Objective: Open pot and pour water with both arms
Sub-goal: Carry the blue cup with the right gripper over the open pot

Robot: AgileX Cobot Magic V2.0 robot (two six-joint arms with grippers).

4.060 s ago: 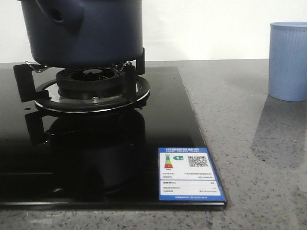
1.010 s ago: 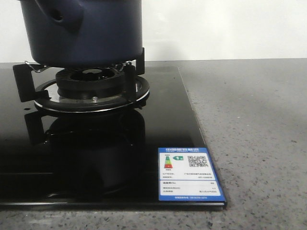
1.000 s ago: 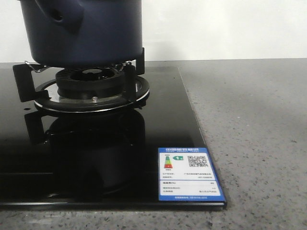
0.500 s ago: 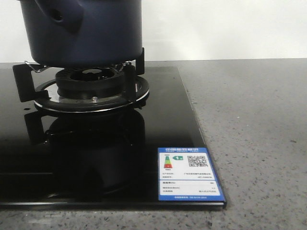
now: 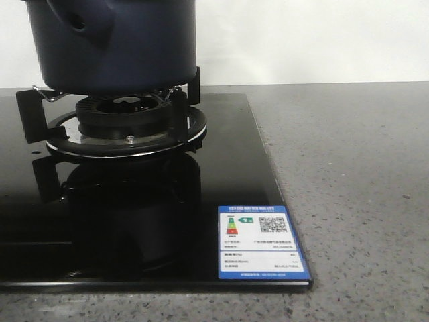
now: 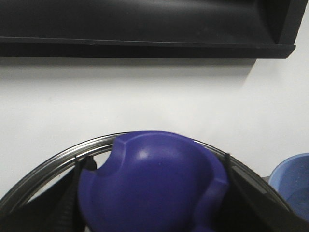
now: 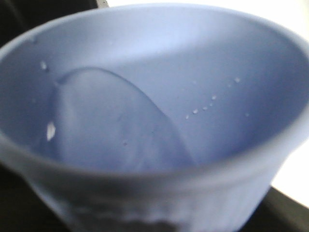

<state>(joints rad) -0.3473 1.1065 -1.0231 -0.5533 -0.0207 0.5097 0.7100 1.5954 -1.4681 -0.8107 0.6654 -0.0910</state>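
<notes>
The dark navy pot (image 5: 120, 47) stands on the gas burner (image 5: 124, 124) at the far left of the front view, its top cut off by the frame; neither gripper shows there. In the left wrist view my left gripper (image 6: 152, 193) is shut on the blue-purple lid knob (image 6: 154, 179), dark fingers (image 6: 75, 193) at either side and the lid's metal rim (image 6: 58, 159) arcing behind. The pale blue cup (image 7: 159, 96) fills the right wrist view, tilted, with water (image 7: 116, 125) inside; my right gripper (image 7: 154, 215) is shut on it, fingers mostly hidden.
A black glass hob (image 5: 228, 168) with a blue label (image 5: 260, 243) covers the left of the grey speckled counter (image 5: 355, 201). In the left wrist view a dark hood (image 6: 145, 29) hangs over a white wall, and the cup's rim (image 6: 292, 183) shows beside the lid.
The pale blue cup that stood at the counter's far right 4.1 s ago is gone from the front view. Pot and hob appear shifted very slightly left since half a second ago.
</notes>
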